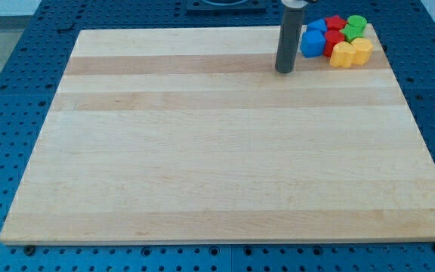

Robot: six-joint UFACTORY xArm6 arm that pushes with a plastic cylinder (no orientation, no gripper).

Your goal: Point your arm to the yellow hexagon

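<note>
Yellow hexagon (362,51) lies right of my tip (284,72) (well apart).

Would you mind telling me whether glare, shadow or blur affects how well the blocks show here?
Camera view: lighting is even and soft, no glare on the board; my tip casts only a faint shadow; the block cluster is small, so the yellow blocks look slightly soft-edged.

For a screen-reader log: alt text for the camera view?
My tip rests on a wooden board, just left of a tight cluster of blue, red, green and yellow blocks at the view's top right.
</note>
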